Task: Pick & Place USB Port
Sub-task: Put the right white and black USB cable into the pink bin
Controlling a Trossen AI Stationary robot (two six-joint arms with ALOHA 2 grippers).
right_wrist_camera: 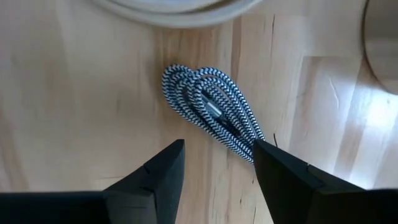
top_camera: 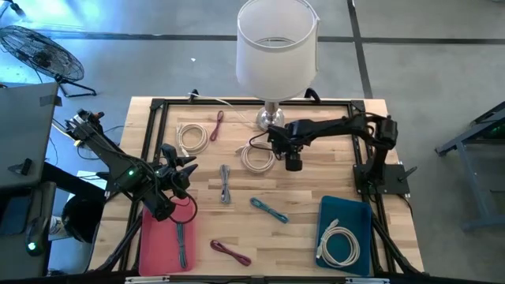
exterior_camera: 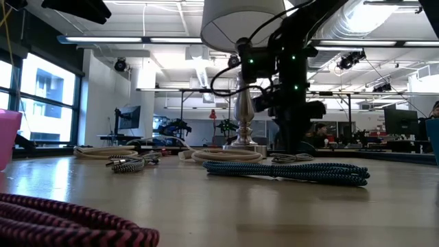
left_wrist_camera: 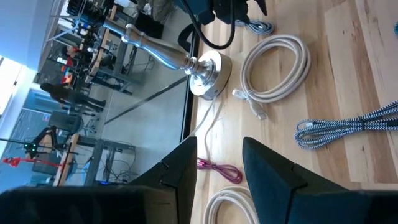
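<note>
Fingers [right_wrist_camera: 283, 180] of your right gripper [right_wrist_camera: 217, 165] stood wide above the black-and-white braided cable [right_wrist_camera: 211, 109] near the tabletop's far edge; you needed to centre the bundle before closing.

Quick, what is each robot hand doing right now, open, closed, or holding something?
Left hand: open, holding nothing, above the pink tray.
Right hand: open, holding nothing, over a black-and-white braided cable.

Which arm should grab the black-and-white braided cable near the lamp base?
Right. Its open claw hangs directly over the black-and-white braided cable; the left claw sits across the table by the pink tray.
</note>
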